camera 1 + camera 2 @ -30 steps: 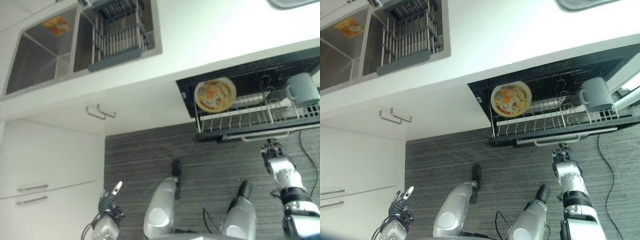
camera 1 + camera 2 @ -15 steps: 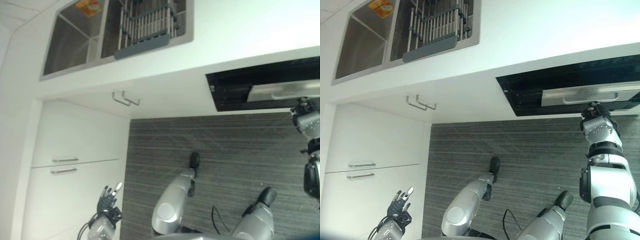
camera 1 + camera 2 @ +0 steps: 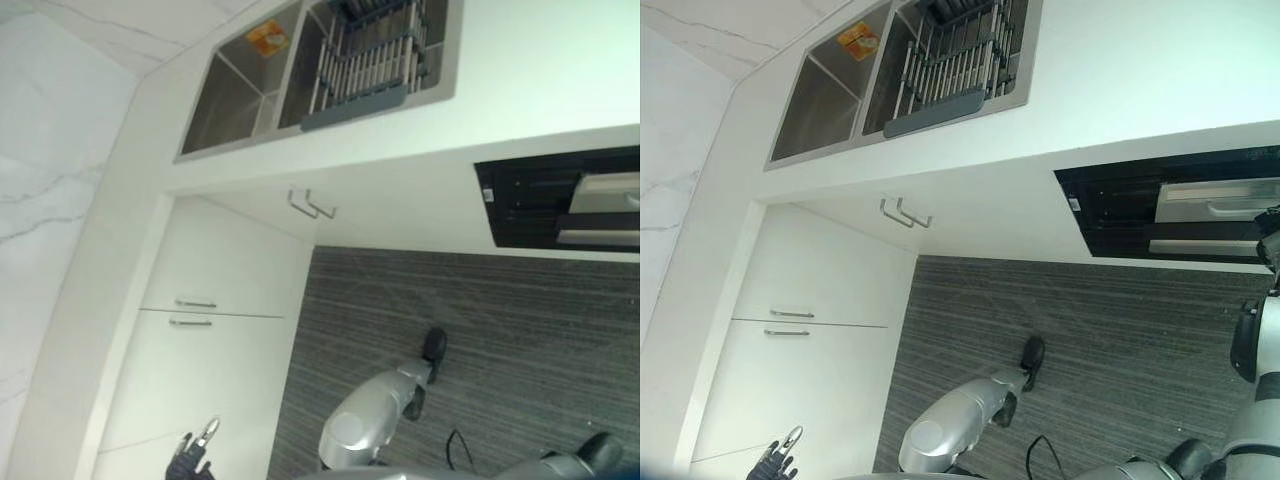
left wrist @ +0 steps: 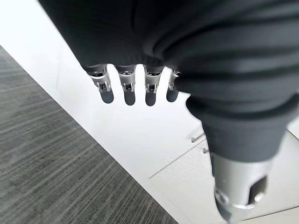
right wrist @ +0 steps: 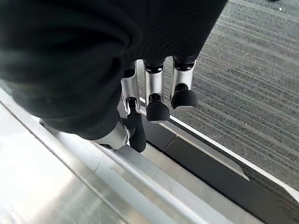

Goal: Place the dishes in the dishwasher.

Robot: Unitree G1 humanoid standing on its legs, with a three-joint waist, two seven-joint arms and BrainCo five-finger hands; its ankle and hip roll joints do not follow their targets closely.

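Down at the lower left, the robot's left hand (image 3: 195, 460) hangs idle beside the white cabinet doors (image 3: 220, 300), its fingers (image 4: 127, 88) straight and relaxed with nothing in them. Above it the steel sink (image 3: 235, 100) is set into the white countertop (image 3: 540, 70), a grey drying rack (image 3: 365, 65) lying in its right-hand basin. No dishes can be seen in the rack from this angle.

Further right, under the counter's edge, the dishwasher (image 3: 1120, 205) shows as a dark opening with its silver drawer front (image 3: 1215, 200) standing just proud of the frame, nearly closed. Any dishes loaded inside are hidden behind that front.

At the far right, the right hand (image 5: 152, 93) is at the drawer. Its fingers are bent inward, the dark tips close over the long metal edge and the thumb touching it, but they clasp nothing.

The step in hand looks like the closing of the drawer, late in the job. The next move is to open the right hand and draw it back from the drawer
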